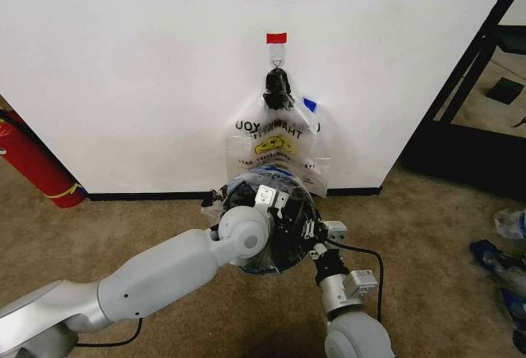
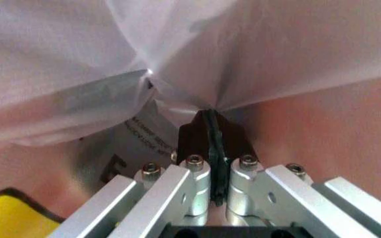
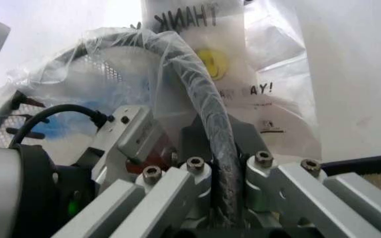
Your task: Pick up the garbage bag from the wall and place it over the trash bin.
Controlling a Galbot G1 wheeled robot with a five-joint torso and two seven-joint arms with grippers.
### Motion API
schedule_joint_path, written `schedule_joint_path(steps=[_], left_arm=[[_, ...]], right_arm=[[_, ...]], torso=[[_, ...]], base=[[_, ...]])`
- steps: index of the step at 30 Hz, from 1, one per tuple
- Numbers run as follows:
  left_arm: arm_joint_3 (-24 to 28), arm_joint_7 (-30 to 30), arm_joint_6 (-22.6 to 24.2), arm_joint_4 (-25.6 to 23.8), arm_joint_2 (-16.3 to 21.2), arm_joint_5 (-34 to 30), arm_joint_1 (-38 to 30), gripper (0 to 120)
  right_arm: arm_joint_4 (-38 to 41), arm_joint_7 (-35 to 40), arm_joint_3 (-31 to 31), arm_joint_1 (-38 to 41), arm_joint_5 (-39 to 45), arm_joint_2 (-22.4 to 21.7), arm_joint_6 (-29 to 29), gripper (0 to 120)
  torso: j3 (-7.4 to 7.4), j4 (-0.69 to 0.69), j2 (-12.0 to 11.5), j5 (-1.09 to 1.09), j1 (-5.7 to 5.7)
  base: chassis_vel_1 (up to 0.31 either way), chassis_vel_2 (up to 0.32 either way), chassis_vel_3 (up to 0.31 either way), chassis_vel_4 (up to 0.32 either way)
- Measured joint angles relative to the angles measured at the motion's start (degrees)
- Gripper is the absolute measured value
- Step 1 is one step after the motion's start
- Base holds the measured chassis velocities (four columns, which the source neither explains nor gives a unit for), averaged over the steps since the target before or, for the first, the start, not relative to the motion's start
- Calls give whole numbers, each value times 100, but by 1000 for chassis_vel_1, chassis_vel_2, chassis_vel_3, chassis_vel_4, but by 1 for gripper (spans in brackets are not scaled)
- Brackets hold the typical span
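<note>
Fitting is in hand: both grippers, left (image 2: 214,148) and right (image 3: 223,168), jaws clamped on the garbage bag (image 3: 177,54), must draw it down the trash bin (image 1: 283,227) rim.

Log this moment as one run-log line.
left pincer: shut on garbage bag | right pincer: shut on bagged trash bin rim | bin at wall | spare bags on hook

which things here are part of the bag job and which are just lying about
Job:
- garbage bag, draped over the bin
- trash bin rim, under the plastic
- left pincer, shut on the bag
- right pincer, shut on the bin rim
- wall hook

Lying about:
- spare bags
- fire extinguisher
- red tape
</note>
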Motion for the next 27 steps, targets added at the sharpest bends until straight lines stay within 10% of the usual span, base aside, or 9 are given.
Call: schedule_joint_path(steps=[27], left_arm=[[-78,-49,115,-945,604,76,121,0]], right_arm=[[-8,43,91,20,65,3,-13,1]], torso=[[0,1,0,0,0]], base=[[0,0,0,0]])
